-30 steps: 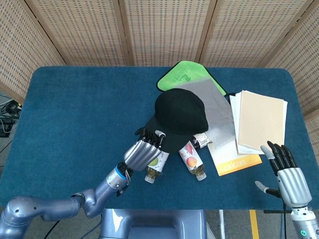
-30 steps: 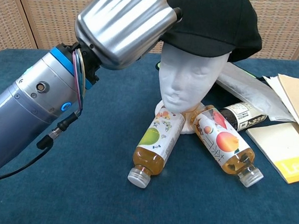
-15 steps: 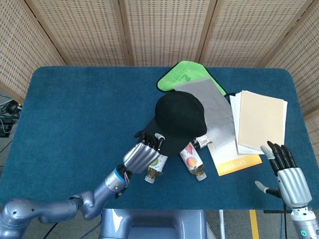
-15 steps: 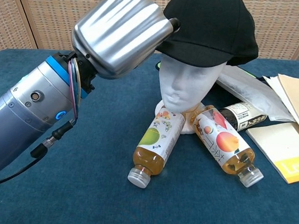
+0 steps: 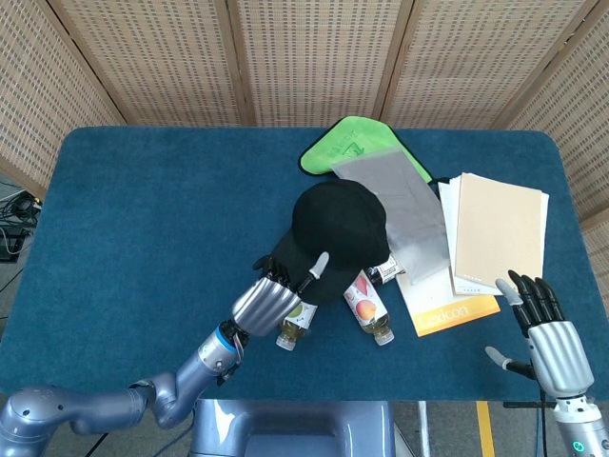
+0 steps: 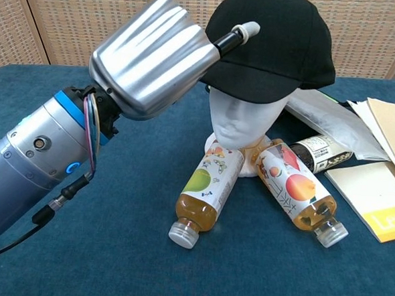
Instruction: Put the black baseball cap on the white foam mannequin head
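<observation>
The black baseball cap (image 5: 338,224) (image 6: 278,39) sits on top of the white foam mannequin head (image 6: 243,120), its brim low over the forehead. From above, the cap hides the head. My left hand (image 5: 269,300) (image 6: 153,58) has loosened its grip at the brim's left side, the thumb lying on top of the cap and the other fingers hidden under the brim. My right hand (image 5: 547,333) hovers open at the table's near right edge, far from the cap and holding nothing.
Two juice bottles (image 6: 204,195) (image 6: 295,191) and a dark bottle (image 6: 321,152) lie against the mannequin's base. Behind it are a green cloth (image 5: 352,148) and a grey bag (image 5: 404,205). Stacked papers (image 5: 500,228) and a yellow booklet (image 5: 457,309) lie to the right.
The cap has come down and forward over the mannequin's forehead. My left hand has dropped slightly with it and its thumb now stretches across the cap. The right hand has stayed put.
</observation>
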